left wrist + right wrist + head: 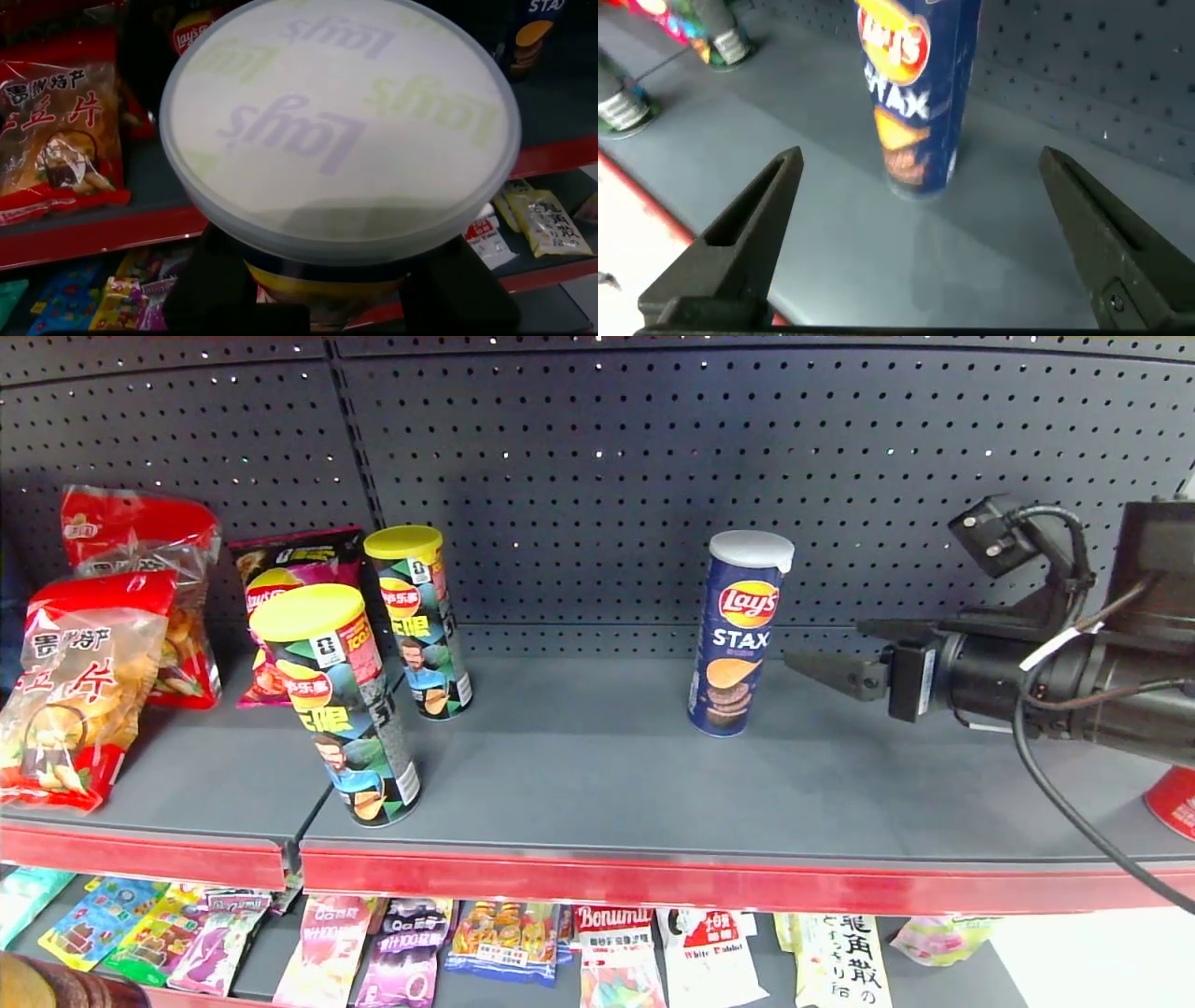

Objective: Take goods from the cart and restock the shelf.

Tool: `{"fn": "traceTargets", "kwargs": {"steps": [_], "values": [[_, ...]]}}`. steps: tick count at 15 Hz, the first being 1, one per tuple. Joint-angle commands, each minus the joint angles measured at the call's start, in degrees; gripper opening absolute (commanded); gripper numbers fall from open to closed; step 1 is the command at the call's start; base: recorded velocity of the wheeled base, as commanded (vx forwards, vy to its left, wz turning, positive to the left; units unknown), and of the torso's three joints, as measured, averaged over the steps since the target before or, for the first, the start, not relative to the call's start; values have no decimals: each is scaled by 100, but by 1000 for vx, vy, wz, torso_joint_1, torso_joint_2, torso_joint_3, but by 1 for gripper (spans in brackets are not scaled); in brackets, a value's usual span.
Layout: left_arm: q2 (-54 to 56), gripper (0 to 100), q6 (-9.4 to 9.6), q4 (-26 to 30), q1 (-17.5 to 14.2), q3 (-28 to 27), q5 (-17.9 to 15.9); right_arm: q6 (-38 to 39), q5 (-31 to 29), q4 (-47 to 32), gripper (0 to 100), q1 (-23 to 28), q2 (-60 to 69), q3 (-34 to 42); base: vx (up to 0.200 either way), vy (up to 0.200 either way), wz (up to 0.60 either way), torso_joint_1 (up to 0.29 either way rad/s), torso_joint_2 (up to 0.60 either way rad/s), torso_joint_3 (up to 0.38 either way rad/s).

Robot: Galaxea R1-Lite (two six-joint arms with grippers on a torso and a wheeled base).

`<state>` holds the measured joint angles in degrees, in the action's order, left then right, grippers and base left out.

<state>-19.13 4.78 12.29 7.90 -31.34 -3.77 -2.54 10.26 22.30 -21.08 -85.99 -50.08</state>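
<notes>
A blue chip can (742, 635) with a white lid stands upright on the grey shelf (579, 775), near the pegboard back. My right gripper (831, 658) hovers open just to the right of it, level with the can's lower half. In the right wrist view the same blue can (920, 84) stands a short way beyond the gap of the right gripper (920, 157), untouched. My left gripper (346, 289) is shut on another chip can (341, 121), whose translucent lid faces the camera; it is held in front of the shelf's red edge.
Two yellow-lidded cans (331, 700) (420, 616) stand at the left, with red snack bags (84, 681) and a dark chip bag (289, 579) beside them. A red can (1174, 798) sits at the far right. Bare shelf board lies between the yellow-lidded cans and the blue one. Packets (504, 943) fill the lower shelf.
</notes>
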Motion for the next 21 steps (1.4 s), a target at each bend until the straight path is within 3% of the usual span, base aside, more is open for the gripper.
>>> {"fn": "traceTargets", "kwargs": {"steps": [1,8,21], "values": [[-38,0,-3,2,1,14,-1,-1,19,205,100,-10,-427,-19,0,0,0,0,0,0],[-30,0,-3,19,-8,32,78,25,37,284,100,-125,-1139,-960,0,0,0,0,0,0],[-47,0,-12,19,-17,32,104,16,11,618,100,-318,-2044,-1900,0,0,0,0,0,0]]}}
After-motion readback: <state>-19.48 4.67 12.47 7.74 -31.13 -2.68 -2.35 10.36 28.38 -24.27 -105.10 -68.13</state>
